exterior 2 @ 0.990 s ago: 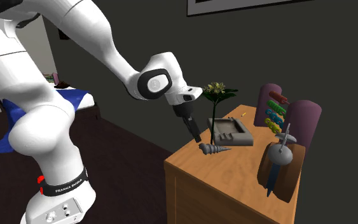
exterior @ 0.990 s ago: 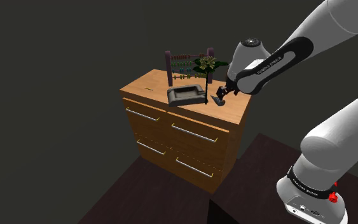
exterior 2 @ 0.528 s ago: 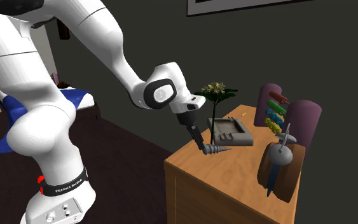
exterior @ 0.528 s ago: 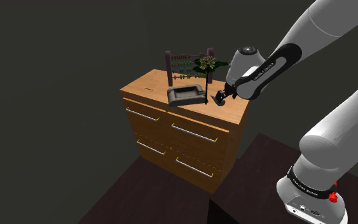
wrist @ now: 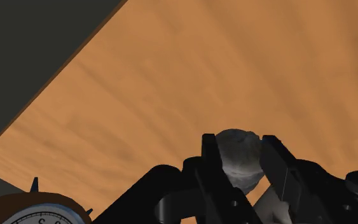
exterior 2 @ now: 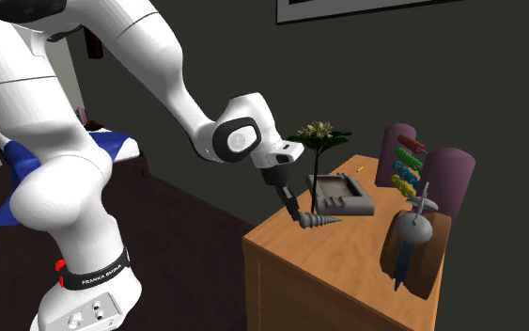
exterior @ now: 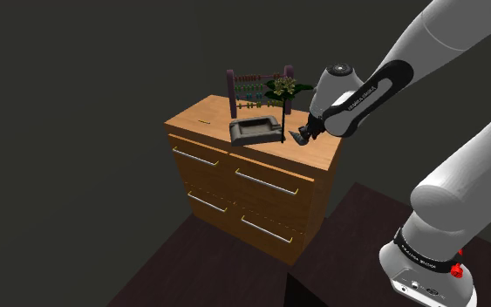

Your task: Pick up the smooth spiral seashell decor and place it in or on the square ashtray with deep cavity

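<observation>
On the wooden dresser top (exterior 2: 347, 259), near the edge on the arm's side, the grey spiral seashell (exterior 2: 321, 222) lay on its side just beside the dark square ashtray (exterior 2: 347, 209). The wrist view showed the black gripper (wrist: 238, 151) with both fingers pressed against the shell's wide end, clasping it. The step in hand was judged to be the grasp, lift not yet made; the next move called for a straight rise clear of the ashtray's rim and the flower stem (exterior 2: 315, 174) beside it, then a short carry over the cavity.
</observation>
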`<state>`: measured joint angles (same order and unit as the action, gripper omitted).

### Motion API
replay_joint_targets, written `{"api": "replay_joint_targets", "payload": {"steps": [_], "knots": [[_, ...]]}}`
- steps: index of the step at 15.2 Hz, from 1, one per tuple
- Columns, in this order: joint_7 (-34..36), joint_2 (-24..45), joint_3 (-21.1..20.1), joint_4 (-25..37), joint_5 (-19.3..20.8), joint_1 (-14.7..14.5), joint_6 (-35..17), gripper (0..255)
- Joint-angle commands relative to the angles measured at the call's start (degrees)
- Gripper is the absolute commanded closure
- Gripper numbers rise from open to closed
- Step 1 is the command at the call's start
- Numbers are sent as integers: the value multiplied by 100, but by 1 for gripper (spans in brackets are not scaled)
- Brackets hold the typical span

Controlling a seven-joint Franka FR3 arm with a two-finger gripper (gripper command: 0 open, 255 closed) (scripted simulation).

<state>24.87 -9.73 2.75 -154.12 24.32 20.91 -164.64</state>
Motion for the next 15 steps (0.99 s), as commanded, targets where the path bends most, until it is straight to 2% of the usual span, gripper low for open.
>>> {"api": "replay_joint_targets", "payload": {"steps": [1, 8, 9, 11, 12, 15], "knots": [[0, 0, 0, 0, 0, 0, 0, 255], [0, 0, 0, 0, 0, 0, 0, 255], [0, 0, 0, 0, 0, 0, 0, 0], [-1333, 458, 434, 692, -1121, -521, 527, 0], [-1897, 708, 553, 1072, -1580, -666, 822, 0], [-3178, 1536, 554, 2320, -2524, -678, 1805, 0]]}}
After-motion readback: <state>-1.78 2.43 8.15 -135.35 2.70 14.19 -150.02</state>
